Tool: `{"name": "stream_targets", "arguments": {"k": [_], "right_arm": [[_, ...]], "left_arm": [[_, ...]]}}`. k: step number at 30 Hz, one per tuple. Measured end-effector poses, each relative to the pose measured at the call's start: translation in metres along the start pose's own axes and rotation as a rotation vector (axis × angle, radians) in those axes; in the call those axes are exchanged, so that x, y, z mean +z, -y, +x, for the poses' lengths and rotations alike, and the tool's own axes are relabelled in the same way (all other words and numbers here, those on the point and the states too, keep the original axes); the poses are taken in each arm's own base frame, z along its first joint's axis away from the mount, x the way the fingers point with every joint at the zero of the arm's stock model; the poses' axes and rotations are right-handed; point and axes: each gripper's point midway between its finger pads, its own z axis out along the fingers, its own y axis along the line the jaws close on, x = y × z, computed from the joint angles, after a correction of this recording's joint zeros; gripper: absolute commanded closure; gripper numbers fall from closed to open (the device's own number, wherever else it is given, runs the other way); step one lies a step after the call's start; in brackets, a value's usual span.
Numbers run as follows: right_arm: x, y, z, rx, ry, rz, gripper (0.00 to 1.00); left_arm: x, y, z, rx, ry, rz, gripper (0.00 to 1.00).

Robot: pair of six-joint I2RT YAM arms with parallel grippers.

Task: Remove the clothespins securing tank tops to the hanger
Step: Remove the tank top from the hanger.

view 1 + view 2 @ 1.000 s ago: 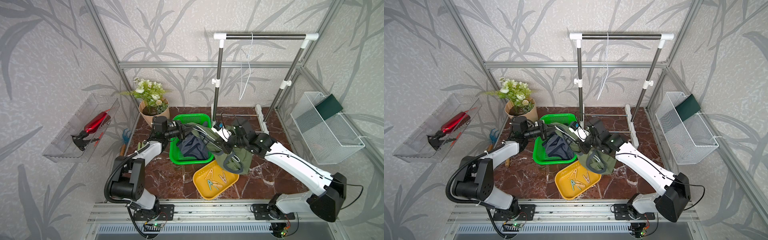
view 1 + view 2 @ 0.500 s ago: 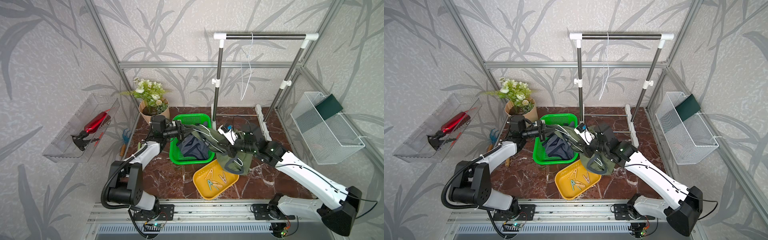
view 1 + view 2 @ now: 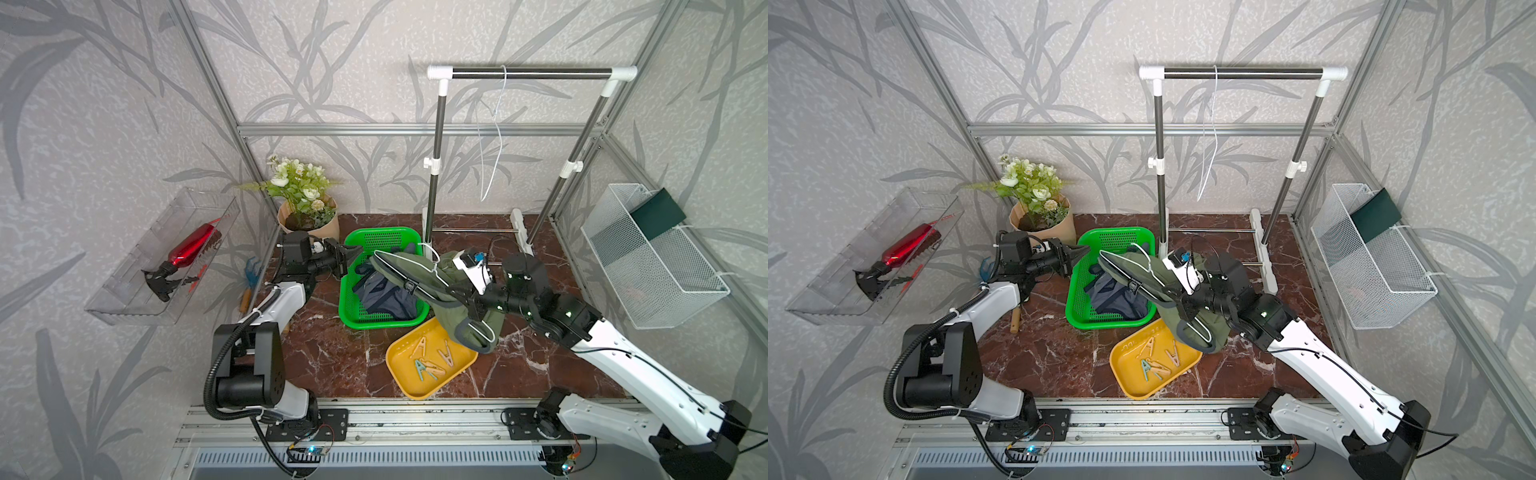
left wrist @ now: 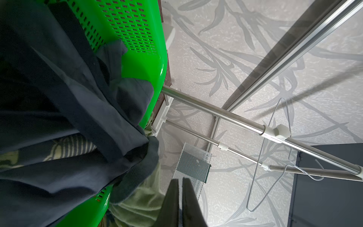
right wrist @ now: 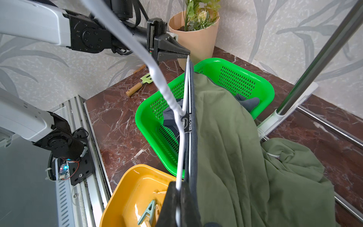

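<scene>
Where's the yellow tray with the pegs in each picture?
In both top views: the yellow tray sits near the front, just in front of the green basket.
Left wrist: the tray is not in it; only the green basket shows.
Right wrist: the yellow tray lies beside the green basket, with a teal clothespin in it.
Shared landmark: the green basket.

Bright, even light, soft shadows, sharp top views, bowed edges, glare on yellow tray
</scene>
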Motion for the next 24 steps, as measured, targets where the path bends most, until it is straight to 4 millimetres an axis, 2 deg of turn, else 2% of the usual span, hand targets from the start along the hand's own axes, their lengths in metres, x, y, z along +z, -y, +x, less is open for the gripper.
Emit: {"name": "stream_targets", "arguments": {"k": [6,11,14,17,21,22,24], "right_arm": [[0.000,-0.002,-0.005,0.031,0.055,-0.014,1.00],[0.006,-0.001,-0.020,0.042,0.112,-0.020,1.00],[0.019,0.003,-0.024,0.053,0.108,-0.017,1.00],[0.035,0.010,-0.026,0.060,0.091,-0.001,1.00],[0.047,0.017,-0.032,0.064,0.080,0.022,1.00],[0.049,0.019,-0.033,0.064,0.081,0.028,1.00],[0.053,0.021,-0.037,0.063,0.086,0.035,1.00]], "left_arm": [[0.000,-0.010,0.000,-0.008,0.003,-0.015,0.86],[0.001,-0.015,0.002,0.010,0.000,-0.031,0.63],[-0.001,-0.022,0.015,0.056,-0.003,-0.100,0.46],[-0.004,-0.009,0.051,0.208,-0.022,-0.164,0.36],[-0.016,0.020,0.123,0.476,-0.088,-0.146,0.26],[-0.020,0.021,0.140,0.529,-0.112,-0.143,0.25],[-0.023,0.017,0.158,0.592,-0.139,-0.155,0.24]]}}
